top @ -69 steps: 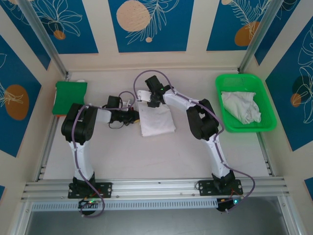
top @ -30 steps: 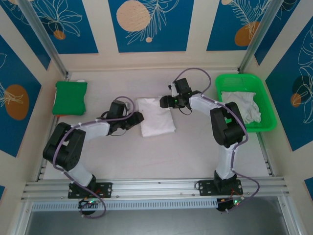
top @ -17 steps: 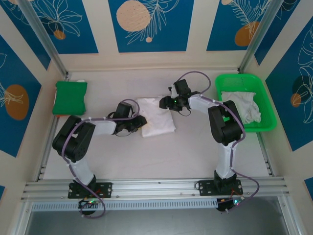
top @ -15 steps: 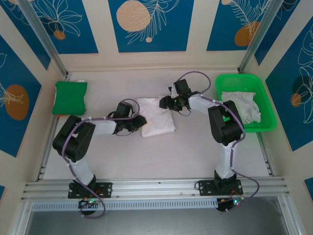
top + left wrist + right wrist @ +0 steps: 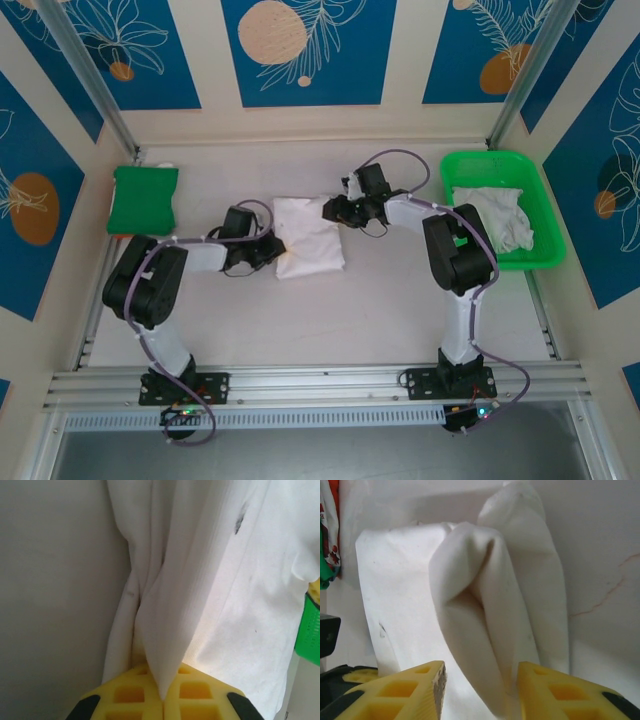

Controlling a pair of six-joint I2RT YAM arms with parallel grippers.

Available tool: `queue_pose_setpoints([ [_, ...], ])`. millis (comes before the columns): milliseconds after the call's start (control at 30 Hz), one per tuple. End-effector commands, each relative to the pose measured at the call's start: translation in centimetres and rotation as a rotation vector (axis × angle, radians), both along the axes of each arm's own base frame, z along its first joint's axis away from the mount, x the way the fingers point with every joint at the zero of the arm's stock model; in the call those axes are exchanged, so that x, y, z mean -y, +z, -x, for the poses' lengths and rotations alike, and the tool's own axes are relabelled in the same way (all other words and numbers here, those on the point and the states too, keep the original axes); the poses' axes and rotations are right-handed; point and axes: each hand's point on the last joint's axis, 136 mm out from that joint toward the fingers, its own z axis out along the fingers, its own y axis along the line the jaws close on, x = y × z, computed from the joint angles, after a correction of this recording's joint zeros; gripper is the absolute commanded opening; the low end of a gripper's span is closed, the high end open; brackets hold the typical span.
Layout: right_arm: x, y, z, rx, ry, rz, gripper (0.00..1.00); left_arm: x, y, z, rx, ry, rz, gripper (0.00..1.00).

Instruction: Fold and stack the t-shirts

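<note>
Green plastic tray (image 5: 490,156): far-right side of the white table (image 5: 340,310). Folded green cloth (image 5: 143,199): far left, well apart from the tray. Blue floral wall panels (image 5: 300,50): behind the tray.

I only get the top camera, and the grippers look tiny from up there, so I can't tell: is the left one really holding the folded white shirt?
Observer: Yes. In the left wrist view, the left gripper has its yellow pads shut together, with a fold of the t-shirt pinched between them.
Operator: And the right one?
Observer: The right gripper is open. A bunched fold of the shirt sits between its fingers, touching one, with a gap to the other.
Operator: Is the shirt clean?
Observer: Not quite. The left wrist view shows a small dark smudge on the cloth.
</note>
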Motion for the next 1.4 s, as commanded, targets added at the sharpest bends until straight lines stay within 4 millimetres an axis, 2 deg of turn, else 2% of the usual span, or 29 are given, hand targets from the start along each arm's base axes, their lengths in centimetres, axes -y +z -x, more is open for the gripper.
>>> queue_pose_setpoints([
  [0,0.1,1.3,0.3,0.064,-0.034,0.031,0.51,-1.7,-0.3,1.8,-0.025,-0.041,-0.026,0.1],
  [33,0.8,1.7,0.1,0.114,-0.065,0.075,0.55,-2.0,-0.2,2.0,-0.022,-0.046,-0.03,0.15],
  [100,1.8,2.3,-0.3,0.181,-0.106,0.157,0.62,-2.3,0.1,2.3,-0.015,-0.055,-0.041,0.33],
  [167,1.8,2.5,-0.7,0.237,-0.105,0.22,0.7,-2.8,0.4,2.2,0.007,-0.05,-0.069,0.52],
  [200,1.5,2.3,-0.8,0.252,-0.093,0.238,0.72,-3.0,0.6,2.0,0.022,-0.049,-0.085,0.57],
  [300,0.1,1.6,-1.6,0.264,-0.056,0.256,0.75,-3.8,1.8,1.1,0.074,-0.053,-0.162,0.68],
  [400,-1.1,1.0,-2.7,0.268,-0.044,0.266,0.75,-4.5,2.9,-0.7,0.131,-0.049,-0.24,0.7],
  [467,-1.6,0.5,-3.4,0.258,-0.044,0.275,0.72,-4.8,3.4,-2.2,0.153,-0.048,-0.294,0.69],
  [567,-2.2,0.0,-4.4,0.252,-0.048,0.276,0.62,-5.1,3.5,-4.9,0.161,-0.039,-0.363,0.58],
  [633,-2.5,-0.4,-4.9,0.241,-0.052,0.278,0.56,-5.3,3.2,-6.8,0.161,-0.042,-0.417,0.57],
  [733,-2.7,-1.2,-5.3,0.227,-0.058,0.28,0.52,-6.1,1.9,-9.2,0.141,-0.049,-0.527,0.53],
  [867,-2.2,-1.7,-5.7,0.202,-0.089,0.284,0.5,-6.6,-0.5,-11.2,0.097,-0.06,-0.593,0.36],
  [967,-1.0,-2.0,-6.2,0.174,-0.139,0.287,0.47,-6.9,-1.8,-11.8,0.07,-0.056,-0.601,0.25],
  [1067,0.3,-2.5,-6.2,0.114,-0.197,0.285,0.46,-7.4,-2.1,-11.7,0.061,-0.045,-0.608,0.14],
  [1267,1.6,-3.6,-6.1,0.025,-0.27,0.279,0.42,-7.8,-2.7,-11.5,0.052,-0.055,-0.615,0.12],
  [1333,1.7,-3.4,-6.1,0.019,-0.279,0.279,0.27,-7.8,-2.9,-11.5,0.049,-0.053,-0.607,0.12],
  [1367,1.7,-3.3,-6.1,0.016,-0.283,0.272,0.17,-7.8,-3.0,-11.6,0.049,-0.051,-0.599,0.12],
])
